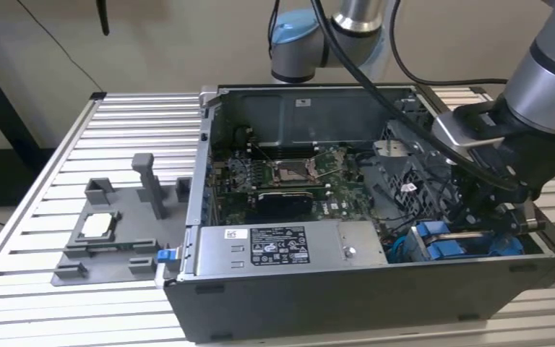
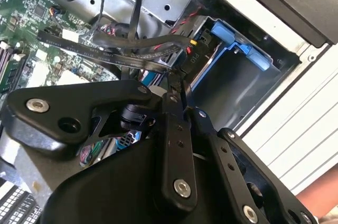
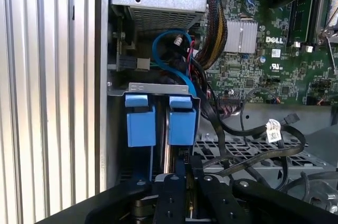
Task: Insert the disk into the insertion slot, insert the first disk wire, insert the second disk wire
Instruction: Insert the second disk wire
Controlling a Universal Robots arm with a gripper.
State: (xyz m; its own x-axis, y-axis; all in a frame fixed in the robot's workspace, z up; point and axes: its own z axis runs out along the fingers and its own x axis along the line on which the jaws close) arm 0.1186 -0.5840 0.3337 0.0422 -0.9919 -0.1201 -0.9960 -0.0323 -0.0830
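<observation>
In the exterior view my gripper point(image 1: 497, 230) reaches down into the black case's right front corner, at the insertion slot point(image 1: 451, 242). The slot is a grey metal bay point(image 3: 158, 87) with two bright blue tabs point(image 3: 141, 123) standing side by side. The disk's blue carrier point(image 2: 232, 44) frames the bay; its silver edge shows between the tabs. In both wrist views my fingers point(image 3: 170, 192) are drawn together over the bay. My gripper point(image 2: 177, 84) is shut on what looks like a black wire connector point(image 2: 188, 57) from the cable bundle.
Black and blue cables point(image 3: 174, 60) crowd the space beside the bay. The green motherboard point(image 1: 297, 173) lies mid-case, the silver power supply point(image 1: 277, 246) in front. A grey tray with a small chip point(image 1: 99, 225) sits on the slatted table point(image 1: 27, 246).
</observation>
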